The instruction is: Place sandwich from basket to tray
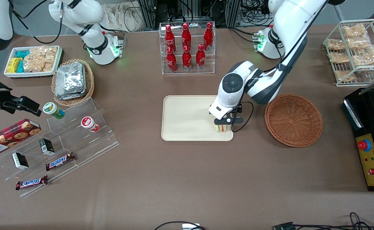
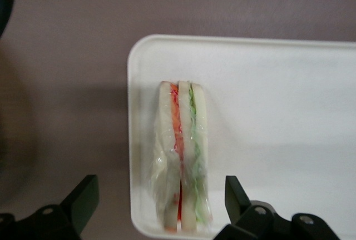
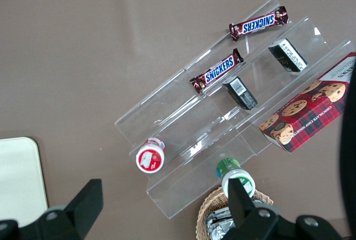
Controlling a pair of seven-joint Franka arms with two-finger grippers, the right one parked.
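The sandwich point(image 2: 182, 159) is seen lying on the tray point(image 1: 187, 118), set in the tray's near corner at the end closest to the basket point(image 1: 293, 119), with its red and green filling layers showing through clear wrap. The gripper point(image 1: 222, 127) is held directly above the sandwich, its jaws spread wide, and the fingers point(image 2: 83, 198) are shown apart from the wrap on either side with nothing held between them. The basket is pictured just beside the tray, toward the working arm's end of the table, with only bare wicker visible inside. A clear rack of red bottles point(image 1: 187, 44) is seen farther from the front camera than the tray. A stepped clear display stand point(image 1: 75, 137) with two Snickers bars point(image 1: 60, 160) is placed toward the parked arm's end of the table.
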